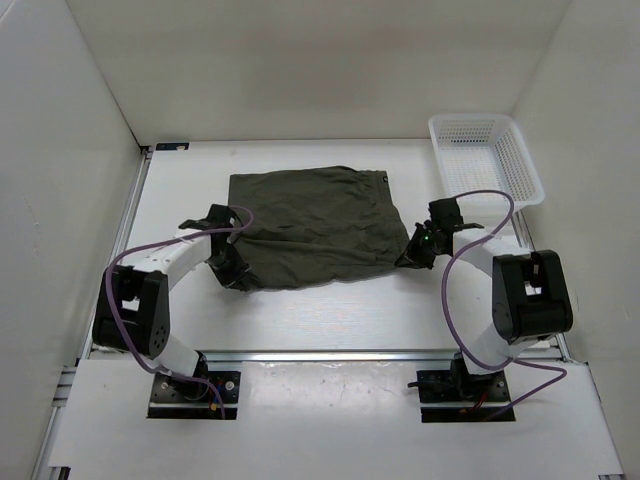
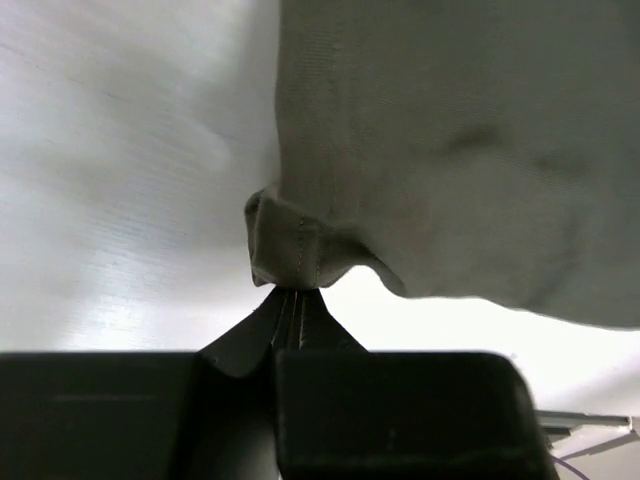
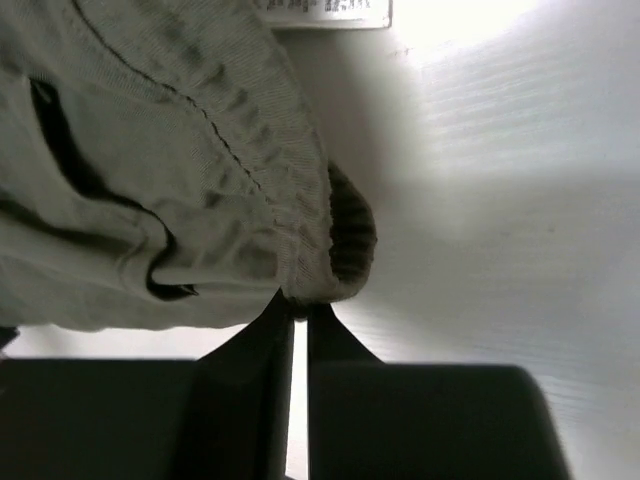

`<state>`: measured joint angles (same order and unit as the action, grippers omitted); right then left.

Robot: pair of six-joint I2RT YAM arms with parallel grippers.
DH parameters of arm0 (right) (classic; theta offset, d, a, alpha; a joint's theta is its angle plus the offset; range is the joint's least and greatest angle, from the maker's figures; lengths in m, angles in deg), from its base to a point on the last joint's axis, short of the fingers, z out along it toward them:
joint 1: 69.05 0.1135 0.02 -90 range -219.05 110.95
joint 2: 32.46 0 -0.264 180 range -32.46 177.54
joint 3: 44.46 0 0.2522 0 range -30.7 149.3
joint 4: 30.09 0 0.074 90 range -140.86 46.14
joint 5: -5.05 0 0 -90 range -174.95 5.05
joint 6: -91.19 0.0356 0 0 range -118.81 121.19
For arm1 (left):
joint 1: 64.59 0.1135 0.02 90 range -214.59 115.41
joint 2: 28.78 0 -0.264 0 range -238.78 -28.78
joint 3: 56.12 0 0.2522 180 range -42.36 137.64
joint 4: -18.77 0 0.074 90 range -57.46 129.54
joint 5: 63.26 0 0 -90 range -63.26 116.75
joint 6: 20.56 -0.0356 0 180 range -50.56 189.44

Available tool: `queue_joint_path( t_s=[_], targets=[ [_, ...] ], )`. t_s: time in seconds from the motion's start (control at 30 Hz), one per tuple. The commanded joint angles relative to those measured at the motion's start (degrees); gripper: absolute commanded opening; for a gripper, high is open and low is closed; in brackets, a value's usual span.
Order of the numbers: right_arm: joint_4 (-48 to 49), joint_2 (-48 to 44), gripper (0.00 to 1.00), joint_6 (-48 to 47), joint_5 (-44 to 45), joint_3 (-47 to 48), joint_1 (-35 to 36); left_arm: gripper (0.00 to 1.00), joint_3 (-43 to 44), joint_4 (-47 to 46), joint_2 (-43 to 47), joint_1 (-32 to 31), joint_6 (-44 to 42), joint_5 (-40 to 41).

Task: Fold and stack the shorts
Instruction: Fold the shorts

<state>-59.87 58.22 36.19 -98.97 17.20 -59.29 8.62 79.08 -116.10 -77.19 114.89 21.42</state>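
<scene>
The dark olive-green shorts (image 1: 312, 225) lie spread on the white table in the middle of the top view. My left gripper (image 1: 228, 268) is shut on the near left hemmed corner of the shorts (image 2: 290, 245), which bunches at its fingertips. My right gripper (image 1: 412, 256) is shut on the near right end of the gathered elastic waistband (image 3: 320, 260). A dark drawstring (image 3: 70, 165) loops across the fabric in the right wrist view. A white label (image 3: 325, 12) shows at the top of that view.
A white plastic basket (image 1: 484, 158) stands at the back right of the table. White walls close in the left, right and back. Purple cables (image 1: 470, 250) run along both arms.
</scene>
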Motion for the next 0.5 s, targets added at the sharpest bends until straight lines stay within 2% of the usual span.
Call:
queue_joint_path(
  t_s=[0.0,0.33,0.47],
  targets=[
    [0.02,0.82,0.00,-1.33,1.97,5.00,-0.18,0.10,4.90,1.96,4.44,-0.23,-1.33,1.27],
    [-14.04,-6.47,0.00,-8.63,6.72,12.92,-0.18,0.10,13.00,10.75,8.75,1.61,-4.31,4.71],
    [-19.58,-8.93,0.00,-9.95,8.13,14.68,-0.18,0.10,12.22,12.51,10.34,2.75,-4.93,6.98]
  ],
)
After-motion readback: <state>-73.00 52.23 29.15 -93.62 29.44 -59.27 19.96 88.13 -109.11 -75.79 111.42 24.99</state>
